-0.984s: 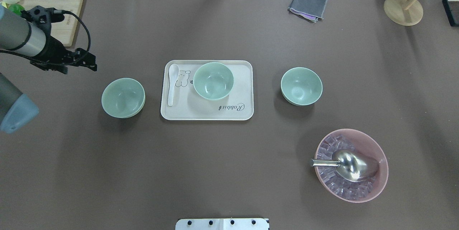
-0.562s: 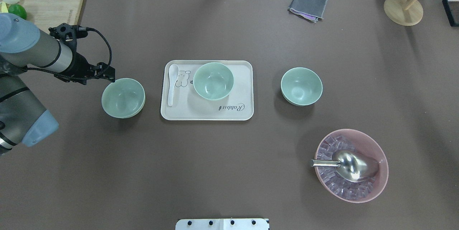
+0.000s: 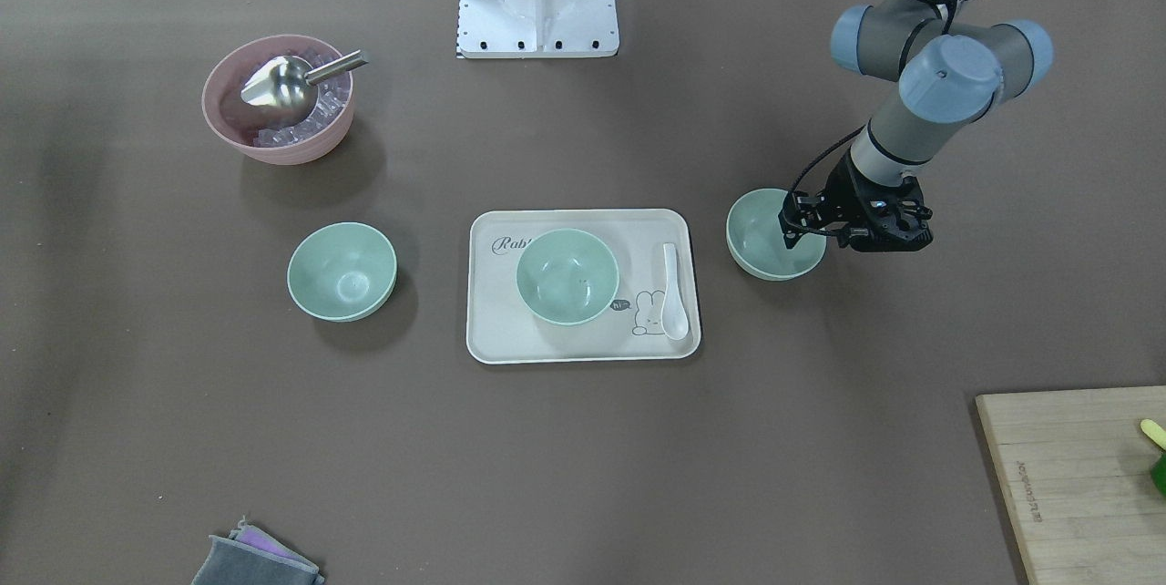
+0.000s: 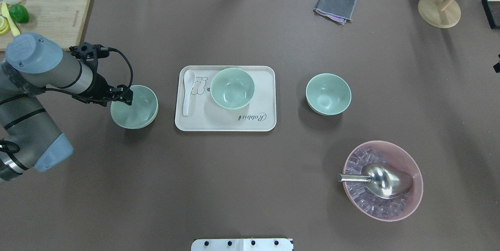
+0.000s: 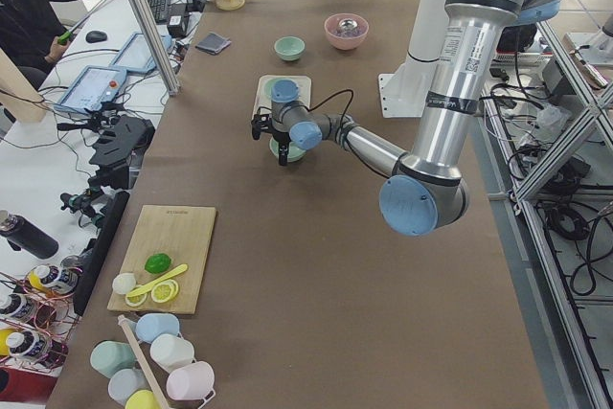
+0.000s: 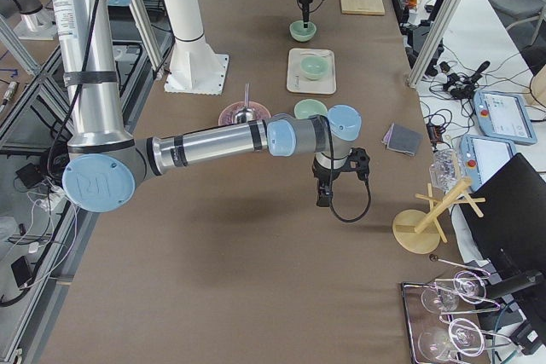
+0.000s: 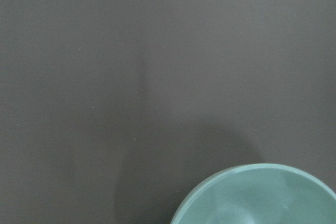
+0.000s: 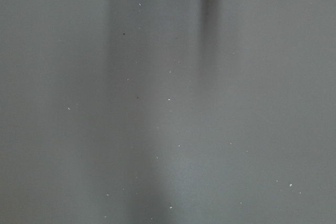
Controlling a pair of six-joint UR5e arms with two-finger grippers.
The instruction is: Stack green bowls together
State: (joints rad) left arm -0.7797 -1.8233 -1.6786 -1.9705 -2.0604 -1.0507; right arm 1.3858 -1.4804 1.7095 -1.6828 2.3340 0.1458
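Item 1, left jaws: I read them as spread, pointing straight down at the outer rim of the left green bowl [image 4: 138,110]. One finger [image 3: 788,237] hangs inside the rim, and the other seems to sit just outside it. I see no pinch on the wall yet.

Item 2, change: a second ago these jaws hung well away from the bowl, out towards the cutting board [image 4: 58,12]. Shortly after, they were at the bowl's edge. Now they are over the rim. I judge the approach all but finished, with closing on the rim next.

Item 3, left arm [image 4: 58,75]: it enters from the bench's left side with the forearm nearly level and the wrist bent to aim the tool down. Its cable loops above the wrist.

Item 4, task stock: three green bowls, all separate and upright, none stacked. The left one sits on the bare bench [image 4: 250,184]. The middle green bowl [image 4: 232,88] sits on the tray [image 4: 265,122] beside a white spoon [image 4: 187,90]. The right green bowl [image 4: 328,94] sits on the bench beyond the tray.

Item 5, right jaws: held high over bare bench, well away from the bowls. I cannot tell whether they are spread or pressed together.

Item 6, not for stacking: a pink bowl [image 4: 414,188] with a metal scoop [image 4: 384,180].
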